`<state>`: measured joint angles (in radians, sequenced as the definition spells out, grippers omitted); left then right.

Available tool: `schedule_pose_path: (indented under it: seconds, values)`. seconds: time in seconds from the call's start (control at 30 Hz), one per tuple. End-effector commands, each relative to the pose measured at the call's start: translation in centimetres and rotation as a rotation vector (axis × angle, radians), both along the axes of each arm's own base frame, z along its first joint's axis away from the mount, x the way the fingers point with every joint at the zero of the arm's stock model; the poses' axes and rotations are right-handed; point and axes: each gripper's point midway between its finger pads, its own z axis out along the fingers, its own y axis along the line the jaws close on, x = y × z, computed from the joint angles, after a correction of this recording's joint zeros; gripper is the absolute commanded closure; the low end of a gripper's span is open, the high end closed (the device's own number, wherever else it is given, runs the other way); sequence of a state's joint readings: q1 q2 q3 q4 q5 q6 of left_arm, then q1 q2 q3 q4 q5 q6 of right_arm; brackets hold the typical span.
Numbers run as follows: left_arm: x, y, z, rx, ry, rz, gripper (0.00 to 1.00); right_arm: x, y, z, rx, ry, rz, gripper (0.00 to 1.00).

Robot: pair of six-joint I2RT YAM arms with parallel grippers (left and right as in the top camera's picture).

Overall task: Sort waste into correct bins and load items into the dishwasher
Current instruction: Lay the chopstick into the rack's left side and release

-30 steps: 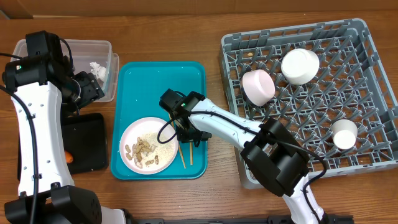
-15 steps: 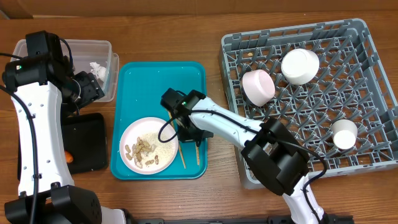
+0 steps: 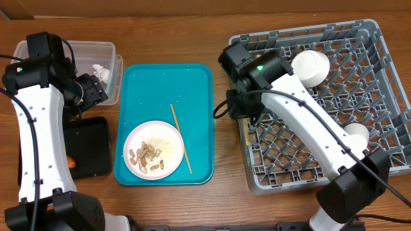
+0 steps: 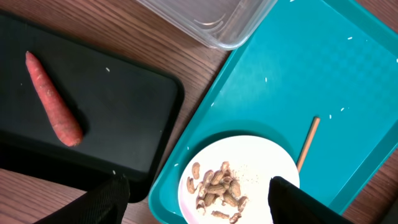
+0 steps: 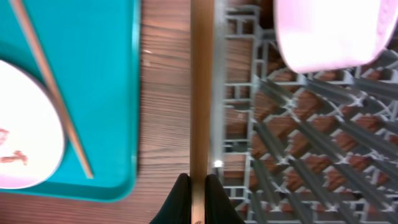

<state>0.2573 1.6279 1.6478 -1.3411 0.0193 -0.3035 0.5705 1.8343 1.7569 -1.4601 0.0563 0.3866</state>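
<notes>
My right gripper (image 5: 199, 186) is shut on a wooden chopstick (image 5: 201, 93) and holds it over the left edge of the grey dish rack (image 3: 385, 96). The other chopstick (image 3: 180, 138) lies on the teal tray beside the white plate (image 3: 168, 131), which holds peanut shells (image 3: 145, 158) and rice crumbs. White bowls (image 3: 311, 65) sit in the rack. My left gripper (image 4: 199, 199) is open above the table's left side. The orange carrot (image 4: 53, 99) lies on the black tray (image 4: 124, 118). A white tissue (image 3: 101, 72) lies in the clear tub (image 3: 96, 48). The red wrapper is hidden.
The teal tray (image 3: 192, 83) sits between the bins and the rack. The black tray (image 3: 96, 147) lies at the left below the clear tub. My left arm stands over the table's left side. Bare wood shows between the teal tray and the rack.
My right gripper has lifted one chopstick off the teal tray and moved right to the rack's left edge. One chopstick stays on the tray. The left arm has not moved.
</notes>
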Motion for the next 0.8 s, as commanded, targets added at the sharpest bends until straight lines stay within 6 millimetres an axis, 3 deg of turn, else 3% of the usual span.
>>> schedule_pose_path:
  seconds: [0.0,0.3,0.33,0.4,0.5,0.67,0.7,0.77]
  values:
    - [0.3,0.0,0.3,0.001,-0.012,-0.020,0.26,-0.4,-2.2,-2.8,-0.091,0.061,0.025,0.96]
    - [0.3,0.0,0.3,0.001,-0.012,-0.020,0.26,-2.2,-3.9,-7.4,-0.138,0.140,0.008,0.96]
    - [0.3,0.0,0.3,0.001,-0.012,-0.020,0.26,-2.2,-4.0,-7.4,-0.139,0.141,0.008,0.92]
    - [0.3,0.0,0.3,0.001,-0.012,-0.020,0.26,-2.2,-3.9,-7.3,-0.137,0.137,0.008,0.75]
    - [0.3,0.0,0.3,0.001,-0.012,-0.020,0.26,-1.6,-3.6,-6.3,-0.121,0.110,0.006,0.61]
    - [0.3,0.0,0.3,0.000,-0.011,-0.020,0.27,1.4,-1.7,-1.4,-0.033,-0.037,0.002,0.59]
    - [0.2,0.0,0.3,0.000,-0.011,-0.020,0.26,2.1,-0.9,-0.3,0.000,-0.073,0.007,0.59]
    - [0.2,0.0,0.3,0.000,-0.009,-0.020,0.26,3.5,2.5,1.5,0.138,-0.144,0.076,0.57]
